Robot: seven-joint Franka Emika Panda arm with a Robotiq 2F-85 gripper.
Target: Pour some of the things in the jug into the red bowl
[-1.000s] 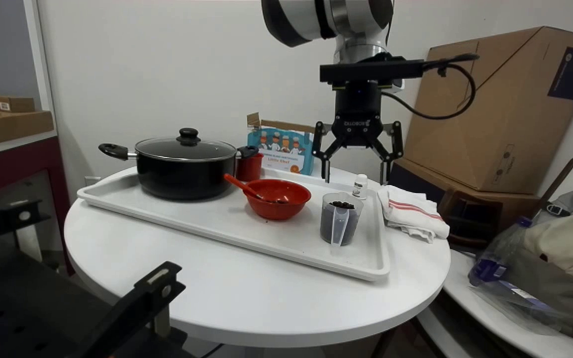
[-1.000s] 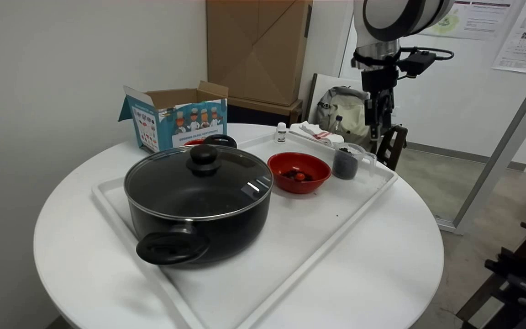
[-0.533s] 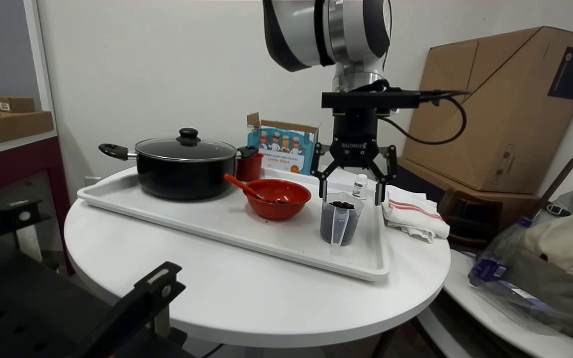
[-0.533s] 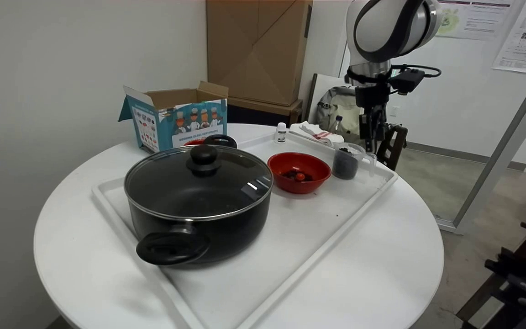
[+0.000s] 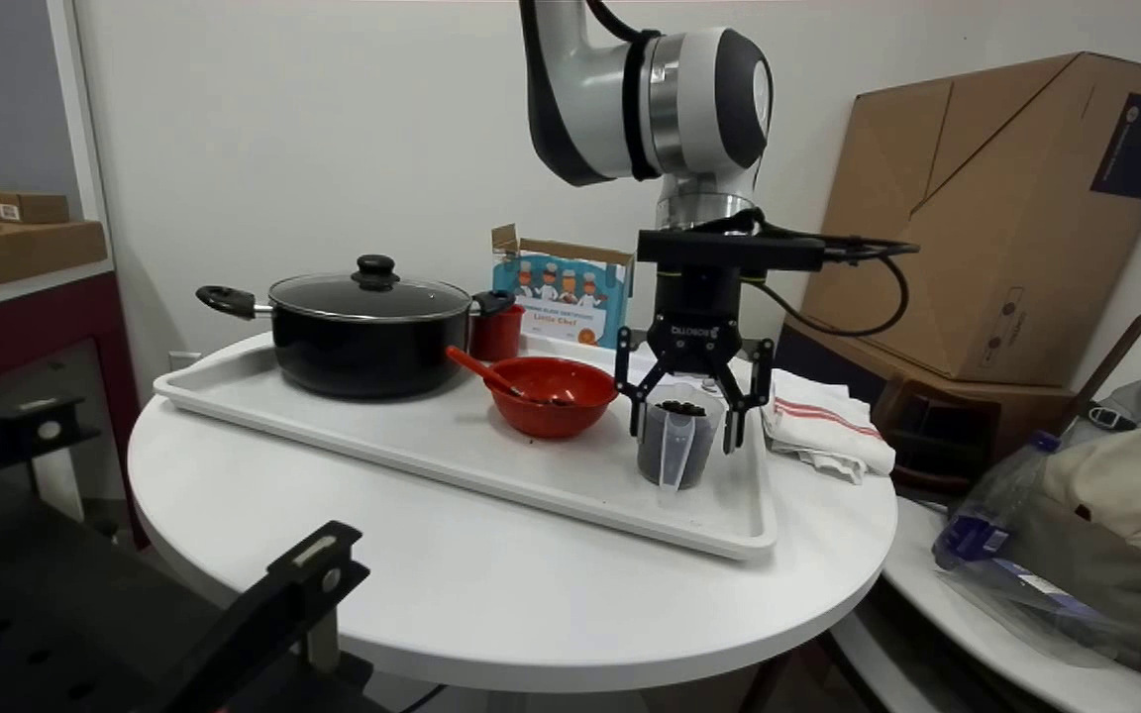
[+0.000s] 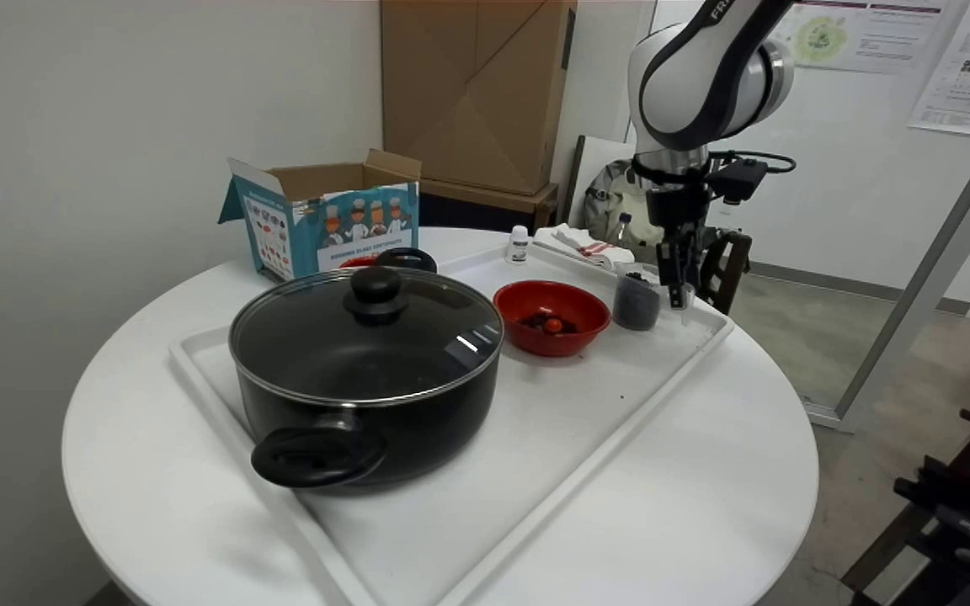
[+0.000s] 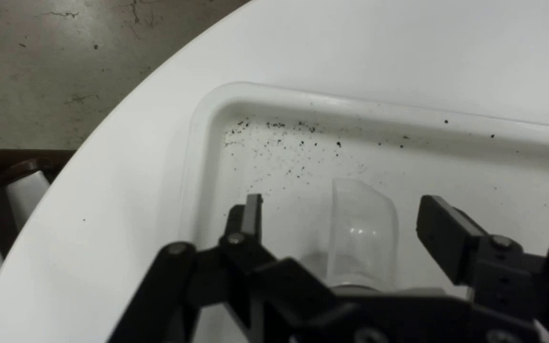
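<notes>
The jug (image 5: 699,448) is a clear plastic measuring cup filled with dark grains, upright at the tray's end; it also shows in an exterior view (image 6: 636,305). Its clear handle (image 7: 364,233) shows in the wrist view; most of its body is hidden there by the gripper. My gripper (image 5: 684,442) points down and is open, with one finger on each side of the handle, apart from it in the wrist view (image 7: 339,205). The red bowl (image 5: 551,418) stands beside the jug, with a red spoon (image 5: 476,367) and dark bits inside, seen in both exterior views (image 6: 548,338).
A black lidded pot (image 5: 372,347) stands on the white tray (image 5: 491,482), with a red cup (image 5: 497,334) behind it. A small white bottle (image 6: 518,247), a folded towel (image 5: 823,424) and a printed box (image 6: 359,223) stand around. Dark crumbs lie in the tray corner.
My gripper has come down from above the jug, shifting slightly, until its open fingers are level with the jug's upper part, around the handle. The jug and bowl have not moved.
</notes>
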